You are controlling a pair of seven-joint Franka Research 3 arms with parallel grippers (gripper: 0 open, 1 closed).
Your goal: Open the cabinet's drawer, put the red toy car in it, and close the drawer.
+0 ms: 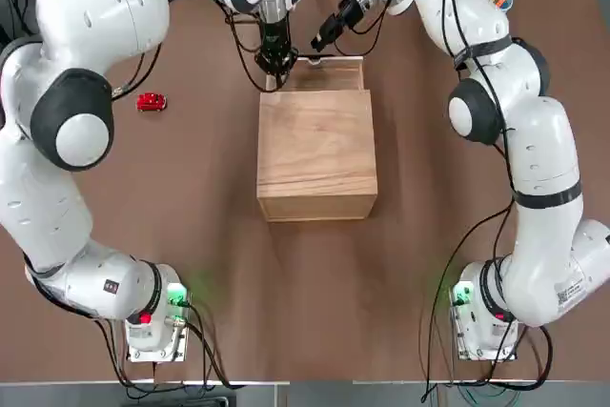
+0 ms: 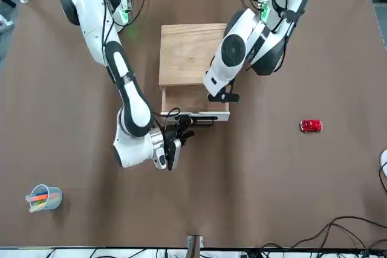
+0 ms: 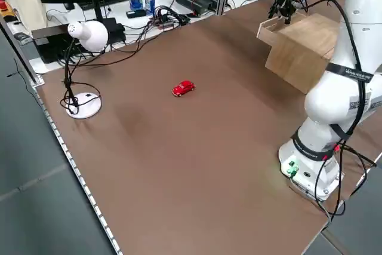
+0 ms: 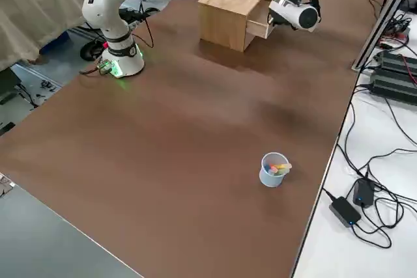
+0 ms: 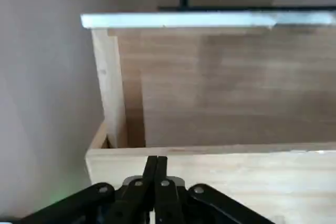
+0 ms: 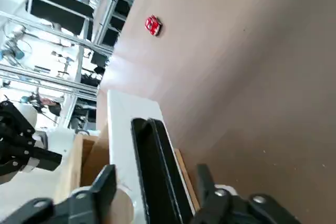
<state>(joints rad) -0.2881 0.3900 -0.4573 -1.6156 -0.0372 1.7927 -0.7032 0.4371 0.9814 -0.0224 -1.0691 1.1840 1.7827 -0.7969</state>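
Note:
The wooden cabinet [image 1: 315,154] stands mid-table with its drawer [image 1: 334,74] pulled out on the far side. The drawer's inside [image 5: 226,93] holds nothing. My right gripper [image 6: 155,172] is open at the drawer's white front, one finger on each side of the black handle [image 6: 156,156]; the same gripper [image 1: 318,44] shows in the top view. My left gripper [image 5: 156,162] is shut with nothing in it, its tips at the cabinet's top edge above the drawer [image 1: 275,68]. The red toy car [image 1: 151,102] sits alone on the table on my left, also far off [image 6: 153,24].
A cup of coloured pens [image 2: 43,197] stands far out on my right. A white desk lamp [image 3: 85,35] stands at the table's far left corner. The lamp's white base [image 2: 383,162] peeks in at the edge beyond the car. Bare brown tabletop surrounds the cabinet.

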